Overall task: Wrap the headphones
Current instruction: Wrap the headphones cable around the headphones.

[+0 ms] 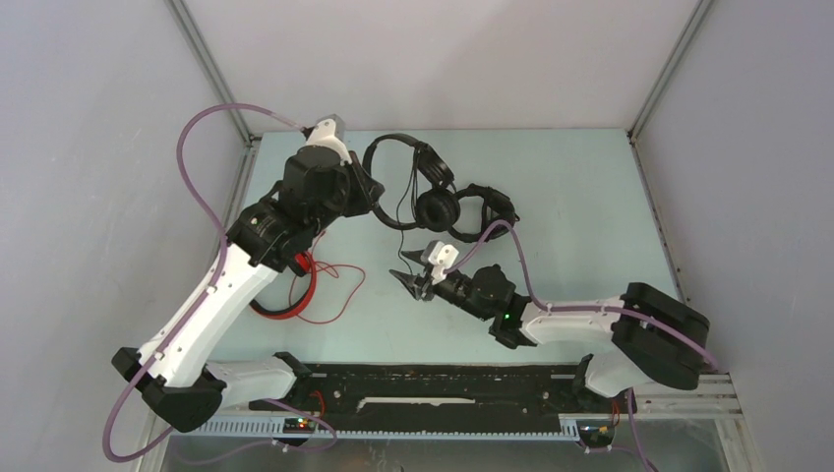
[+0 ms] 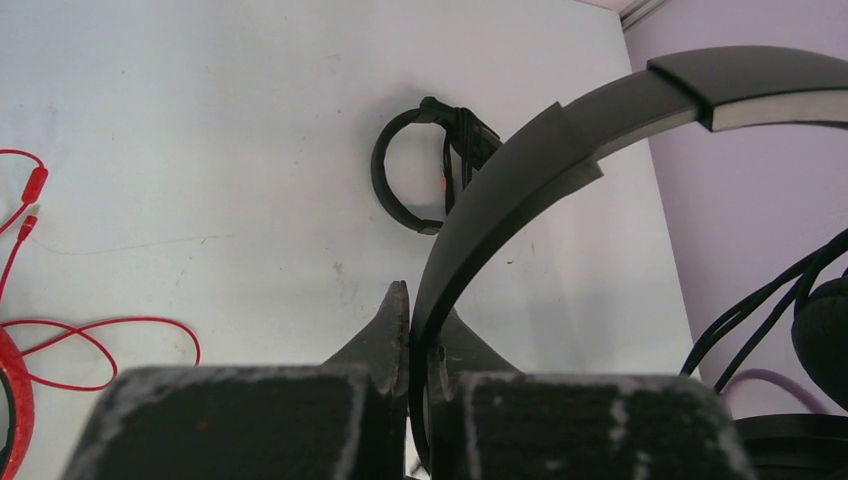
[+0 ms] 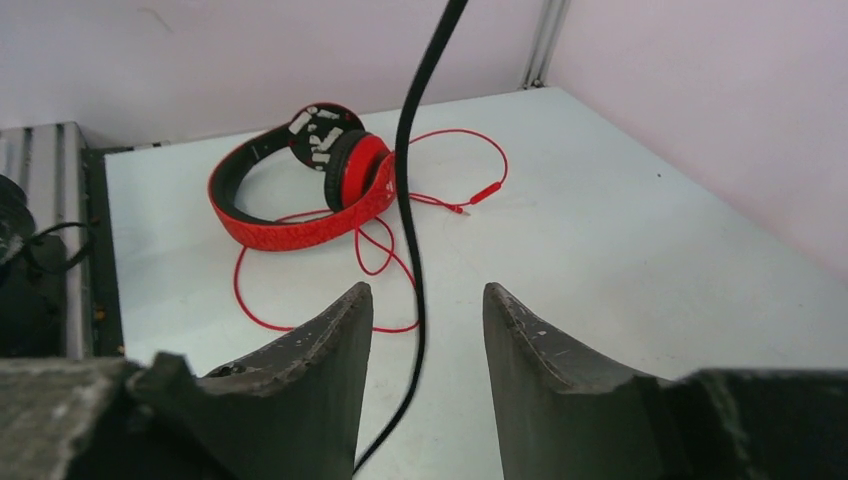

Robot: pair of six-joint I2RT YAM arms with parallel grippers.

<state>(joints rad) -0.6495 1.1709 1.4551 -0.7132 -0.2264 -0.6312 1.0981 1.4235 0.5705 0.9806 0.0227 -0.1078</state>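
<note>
Black against the pale table (image 1: 590,197): spotted from above the slim headset (image 1: 434,169) held up near the far-left corner, band pinched in the left gripper (image 1: 372,184); right gripper (image 1: 413,282) mid-table. Through the left wrist, saw fingers (image 2: 392,340) clamped on that band. Through the right wrist, saw fingers (image 3: 320,350) parted around a black cable (image 3: 410,200), not touching it; red headset (image 3: 355,172) beyond.

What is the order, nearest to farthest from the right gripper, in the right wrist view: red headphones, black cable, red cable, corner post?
From the right gripper:
1. black cable, hanging between its open jaws.
2. red cable, looped on the table just ahead.
3. red headphones, farther back, left of centre.
4. corner post, at the table's far edge, upper right.
</note>
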